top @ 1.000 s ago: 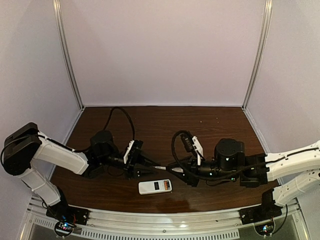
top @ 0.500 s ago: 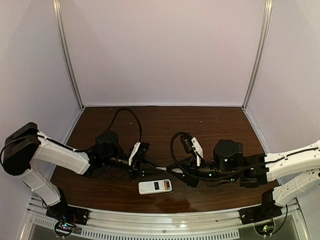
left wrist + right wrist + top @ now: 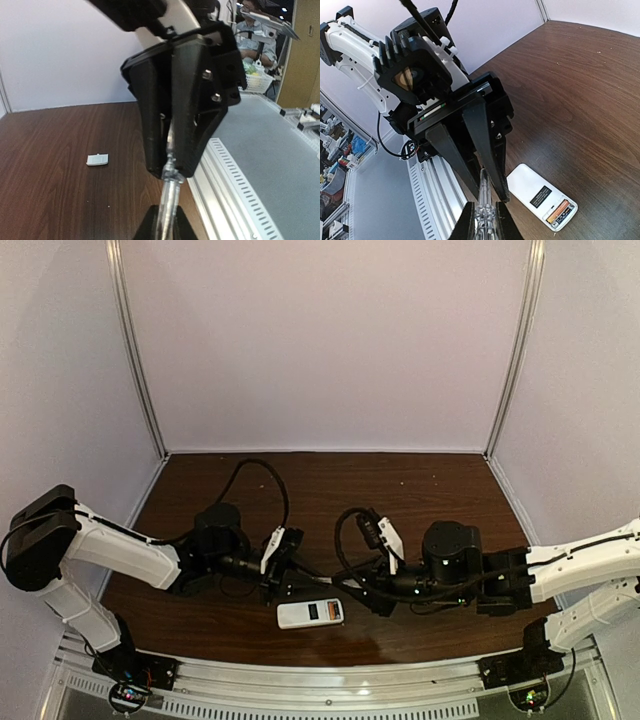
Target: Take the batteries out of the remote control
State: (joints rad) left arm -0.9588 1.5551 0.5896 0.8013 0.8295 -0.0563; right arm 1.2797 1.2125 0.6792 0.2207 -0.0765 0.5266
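Batteries in right wrist view, white piece in left

Left arm and right arm stay low, reaching inward; left gripper and right gripper pretty much tip to tip, both pinched on one screwdriver.

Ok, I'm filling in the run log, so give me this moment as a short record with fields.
left gripper: shut on the screwdriver
right gripper: shut on the same screwdriver, facing the left one
remote control: flat on the table, back up, compartment open
batteries: in the compartment, one orange
small white piece: lying on the table, apart from both grippers
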